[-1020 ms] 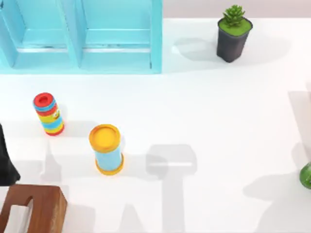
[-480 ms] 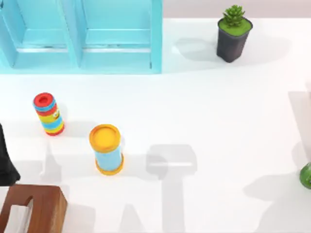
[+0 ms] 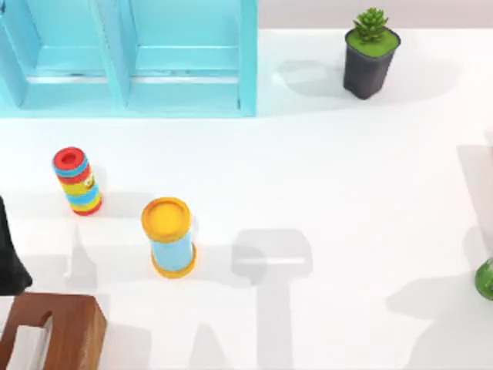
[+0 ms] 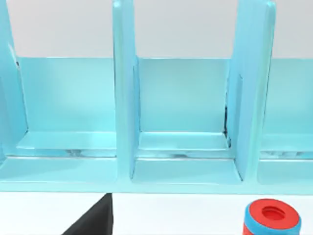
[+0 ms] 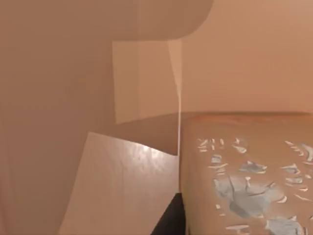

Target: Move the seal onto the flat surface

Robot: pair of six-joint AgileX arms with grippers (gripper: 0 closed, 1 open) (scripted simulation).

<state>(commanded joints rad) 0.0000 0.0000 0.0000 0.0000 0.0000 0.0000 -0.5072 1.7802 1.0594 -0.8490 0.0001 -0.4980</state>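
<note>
The seal (image 5: 244,176) is a tan-beige block with pale flaked marks on one face. It sits very close in the right wrist view, among tan surfaces, with a dark sliver of my right gripper (image 5: 168,218) beside it. The flat surface is the white tabletop (image 3: 347,193), seen broad and plain in the top view. My left arm (image 3: 9,254) is a dark shape parked at the table's left edge. A dark part of my left gripper (image 4: 93,220) points toward the shelf unit in the left wrist view.
A light-blue shelf unit (image 3: 127,58) stands at the back left. A potted plant (image 3: 370,54) is at the back right. A striped cylinder (image 3: 76,181), a yellow-topped blue cylinder (image 3: 169,237) and a brown wooden piece (image 3: 54,331) occupy the left. A green object (image 3: 485,279) shows at the right edge.
</note>
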